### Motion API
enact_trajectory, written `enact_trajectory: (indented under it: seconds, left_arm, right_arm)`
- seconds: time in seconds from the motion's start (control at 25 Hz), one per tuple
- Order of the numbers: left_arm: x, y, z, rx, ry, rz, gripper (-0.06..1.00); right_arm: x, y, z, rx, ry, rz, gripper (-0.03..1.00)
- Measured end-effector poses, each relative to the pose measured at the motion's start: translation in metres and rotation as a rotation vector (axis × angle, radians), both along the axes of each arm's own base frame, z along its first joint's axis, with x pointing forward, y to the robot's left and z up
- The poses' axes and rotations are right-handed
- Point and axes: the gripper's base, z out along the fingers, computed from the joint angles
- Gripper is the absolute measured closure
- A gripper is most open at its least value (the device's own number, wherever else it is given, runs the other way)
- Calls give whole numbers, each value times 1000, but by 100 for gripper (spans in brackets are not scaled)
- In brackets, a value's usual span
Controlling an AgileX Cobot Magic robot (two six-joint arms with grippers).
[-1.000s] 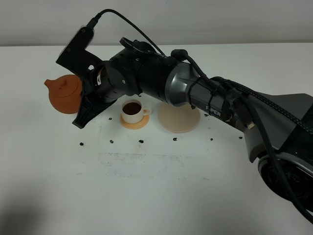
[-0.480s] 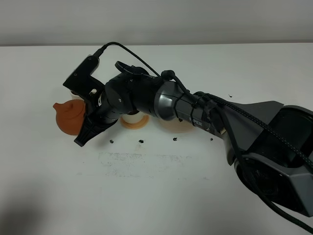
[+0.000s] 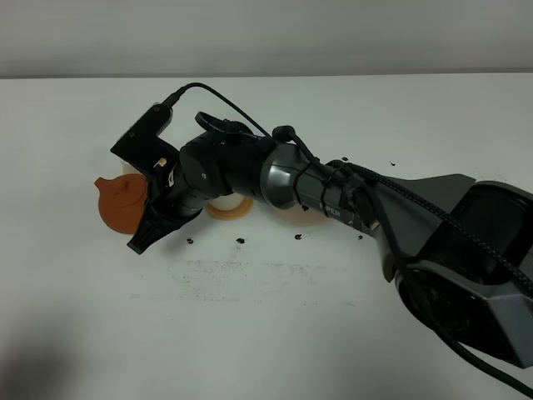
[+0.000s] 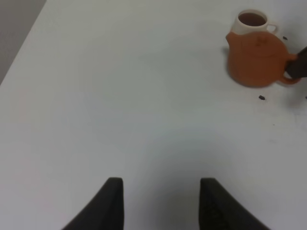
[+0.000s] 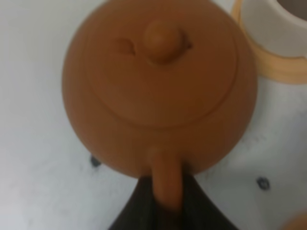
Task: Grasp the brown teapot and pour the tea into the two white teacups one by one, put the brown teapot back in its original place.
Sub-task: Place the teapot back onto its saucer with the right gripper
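R arm reaches across the middle of the white table [image 3: 275, 333] to its left part. Right gripper [image 5: 165, 199] is clamped on the loop handle of the brown teapot [image 3: 122, 202], dark fingers [image 5: 136, 206] pinching the handle from both sides. Teapot is upright or nearly so, lid w/ knob on top, spout pointing toward the table's left edge. Can't tell from the high view whether it rests on the table or hangs just above it.

Just behind the teapot, toward the far edge, a white cup [image 4: 253, 21] w/ dark tea in it, touching or almost touching the pot in the left wrist view; in the right wrist view it sits on an orange coaster [image 5: 268, 64]. In the high view, a second orange coaster [image 3: 229, 209] peeks out from under the arm near the table's middle; the cup on it is mostly hidden by the arm. The pale beige disc [image 3: 312, 218] is also largely covered by the arm, right of that coaster.

Small dark specks [image 3: 241, 242] dot the table near the coasters.

Left gripper [image 4: 160, 203] hovers over bare table well apart from the teapot, nothing between its fingers; they show a gap in the pic and are partly open.
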Motion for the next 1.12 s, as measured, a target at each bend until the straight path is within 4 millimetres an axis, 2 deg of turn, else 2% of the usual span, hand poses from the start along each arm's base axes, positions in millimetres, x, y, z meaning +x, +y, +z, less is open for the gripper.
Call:
enact_trajectory:
  seconds: [0.24,0.36,0.52,0.72,0.84,1.0,1.12]
  left_arm:
    - [0,0,0,0,0,0,55]
    - [0,0,0,0,0,0,55]
    - [0,0,0,0,0,0,55]
    - [0,0,0,0,0,0,55]
    - [0,0,0,0,0,0,55]
    - [0,0,0,1,0,0,55]
    - [0,0,0,1,0,0,55]
  right_arm:
    - [-9,-9,67,51,-52,6,85]
    - [-15,-22,88,89,-89,-17,85]
    - [-20,-54,84,123,-100,-89,85]
    - [-33,-114,62,141,-46,-255,85]
    - [-41,-148,57,178,-39,-371,85]
    - [-52,-179,50,196,-35,-464,85]
    - [-57,-190,38,177,-10,-495,85]
